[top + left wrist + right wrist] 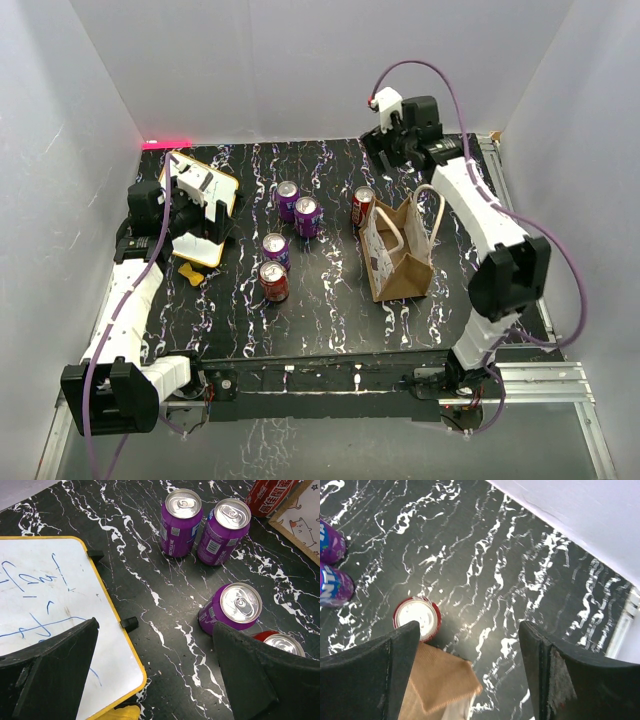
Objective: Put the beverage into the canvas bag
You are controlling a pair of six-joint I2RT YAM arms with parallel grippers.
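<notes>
Right gripper (469, 627) hangs wide open and empty above the far end of the canvas bag (410, 272). A red can (363, 207) stands upright on the table, just beside the bag's far-left corner.

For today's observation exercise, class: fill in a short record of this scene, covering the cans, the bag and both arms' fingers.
purple cans: three, upright, centre
red cans: two, upright; one beside bag
bag: upright, right of cans
left fingers: open, empty, over whiteboard
right fingers: open, empty, behind bag
progress: five cans stand outside bag
</notes>
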